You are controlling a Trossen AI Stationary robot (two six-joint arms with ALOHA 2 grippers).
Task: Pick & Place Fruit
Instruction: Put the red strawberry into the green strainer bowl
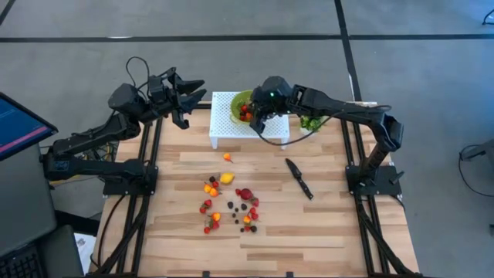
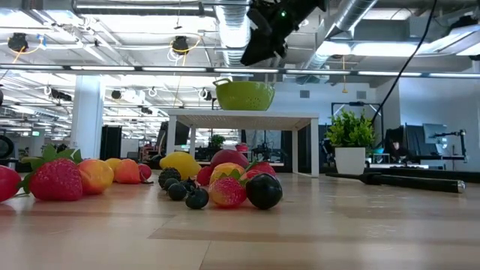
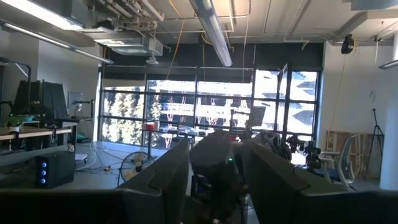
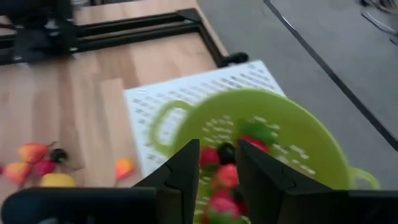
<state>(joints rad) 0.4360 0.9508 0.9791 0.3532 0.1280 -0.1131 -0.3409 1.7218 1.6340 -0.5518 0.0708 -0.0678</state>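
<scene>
Several small toy fruits (image 1: pixel 228 199), red, orange, yellow and dark, lie scattered on the middle of the wooden table (image 1: pixel 177 232); the low view shows them close up (image 2: pixel 225 184). A green colander (image 4: pixel 298 124) stands on a white perforated stand (image 1: pixel 224 123) at the far edge and holds a few red and dark fruits (image 4: pixel 227 177). My right gripper (image 4: pixel 219 149) hovers open just above the colander (image 2: pixel 244 95), slanting down, with nothing between its fingers. My left gripper (image 1: pixel 197 90) is raised at the far left, open and empty.
A black knife (image 1: pixel 299 178) lies on the table right of the fruits. A small green potted plant (image 1: pixel 311 122) stands right of the white stand. Black frame rails (image 1: pixel 147 185) run along both sides of the table.
</scene>
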